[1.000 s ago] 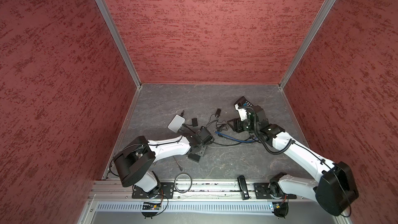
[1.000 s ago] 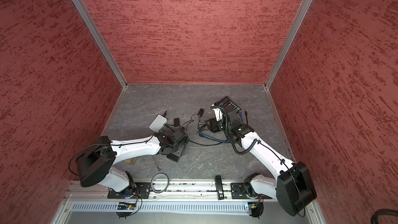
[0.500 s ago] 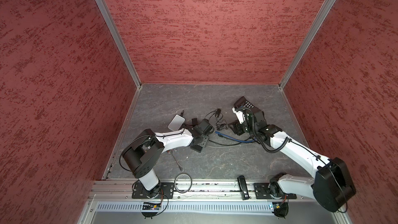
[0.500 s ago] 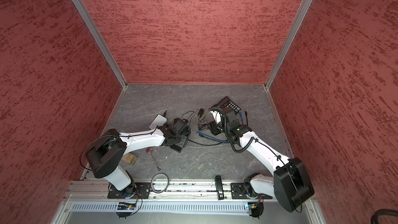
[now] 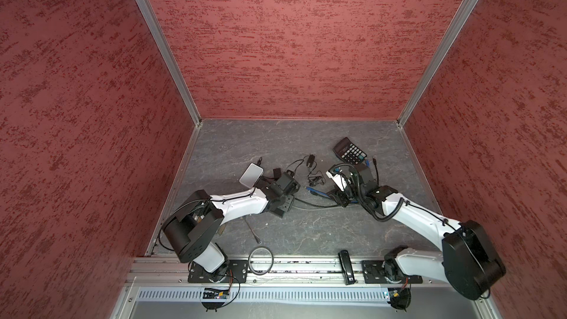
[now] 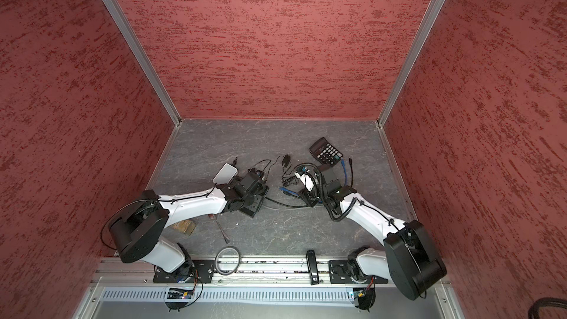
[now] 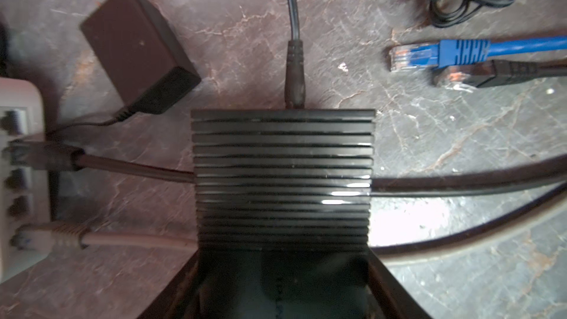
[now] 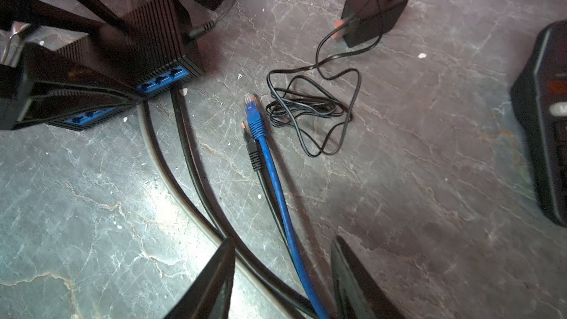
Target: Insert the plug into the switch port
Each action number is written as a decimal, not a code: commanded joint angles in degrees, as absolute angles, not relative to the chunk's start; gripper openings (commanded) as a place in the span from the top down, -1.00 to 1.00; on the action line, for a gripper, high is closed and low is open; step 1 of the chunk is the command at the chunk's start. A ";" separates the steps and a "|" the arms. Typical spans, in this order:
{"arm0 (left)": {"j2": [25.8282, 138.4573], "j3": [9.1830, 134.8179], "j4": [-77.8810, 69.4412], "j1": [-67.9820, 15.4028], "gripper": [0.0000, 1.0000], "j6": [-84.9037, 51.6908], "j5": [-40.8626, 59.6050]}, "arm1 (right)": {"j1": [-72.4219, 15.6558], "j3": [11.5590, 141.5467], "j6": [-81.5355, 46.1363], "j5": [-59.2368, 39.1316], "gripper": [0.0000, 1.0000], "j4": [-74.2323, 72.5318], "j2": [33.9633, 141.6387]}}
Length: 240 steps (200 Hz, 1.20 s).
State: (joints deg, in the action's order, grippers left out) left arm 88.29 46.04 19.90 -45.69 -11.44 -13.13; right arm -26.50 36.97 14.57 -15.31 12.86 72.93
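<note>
Near the switch (image 7: 282, 164) clamped in the left claw (image 7: 282, 259), the blue plug (image 7: 414, 56) lies unplugged; right claw (image 8: 283, 240) gapes around its cable (image 8: 275, 185).

A black calculator (image 5: 349, 151) lies at the back right; a power adapter (image 8: 376, 18) with its thin coiled cord (image 8: 310, 108) lies nearby.

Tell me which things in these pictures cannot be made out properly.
- Switch ports: middle ones covered by the left gripper's finger in the right wrist view; unseen from the left wrist view.
- Blue plug contacts: too small in both top views.
- Calculator: cut off by the right wrist view's edge.
</note>
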 commanded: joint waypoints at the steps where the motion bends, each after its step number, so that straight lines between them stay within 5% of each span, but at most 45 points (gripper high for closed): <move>1: 84.09 46.12 16.38 -45.36 -0.33 -9.31 -14.83 | -26.37 37.30 17.61 -15.14 -0.02 11.32 74.53; 59: 73.82 42.39 9.38 -45.32 -0.83 -7.21 -15.20 | -26.34 37.09 18.56 -15.42 0.11 10.25 77.47; 179: 67.90 36.93 1.51 -45.45 -0.95 -8.96 -10.10 | -26.66 38.96 20.71 -15.30 0.33 6.64 87.19; 240: 69.79 37.16 2.03 -44.56 -0.95 -10.99 -9.38 | -26.69 39.48 21.76 -14.83 0.61 5.63 87.19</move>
